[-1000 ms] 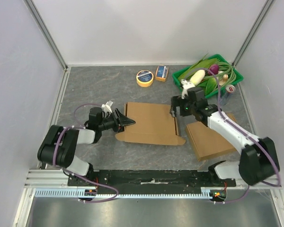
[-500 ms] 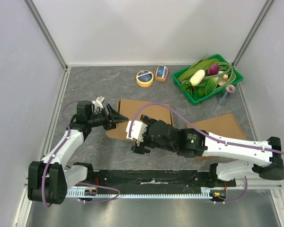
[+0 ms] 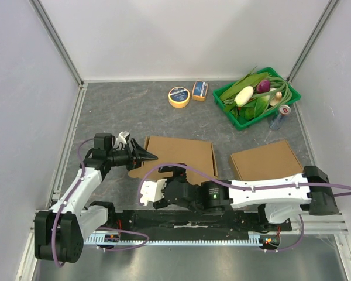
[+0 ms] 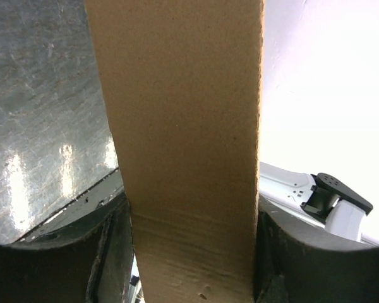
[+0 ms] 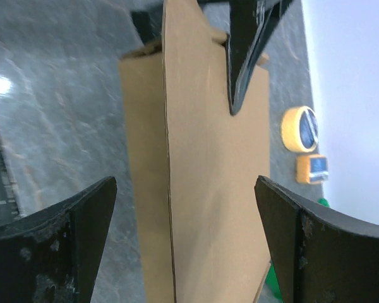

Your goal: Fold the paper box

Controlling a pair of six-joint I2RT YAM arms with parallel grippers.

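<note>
The flat brown paper box [image 3: 184, 153] is held up above mid-table. Its left flap [image 4: 183, 126] stands between the fingers of my left gripper [image 3: 143, 156], filling the gap and touching both fingers; the jaws are wide apart. In the left wrist view the left gripper [image 4: 192, 211] shows only its finger bases. My right gripper [image 3: 159, 187] reaches across the near edge to the box's front-left corner. It is open, and its fingers [image 5: 82, 221] straddle the box [image 5: 208, 189] without touching it. The left gripper's finger [image 5: 240, 57] shows at the box's far end.
A second flat cardboard piece [image 3: 264, 159] lies to the right. A yellow tape roll [image 3: 178, 96] and a small orange box [image 3: 199, 90] sit at the back. A green tray [image 3: 291, 92] of vegetables and a can [image 3: 278, 116] are at the back right.
My right arm has swung from the box's right edge across the front to its near-left corner. My left gripper and the box have shifted left, and the second cardboard is uncovered.
</note>
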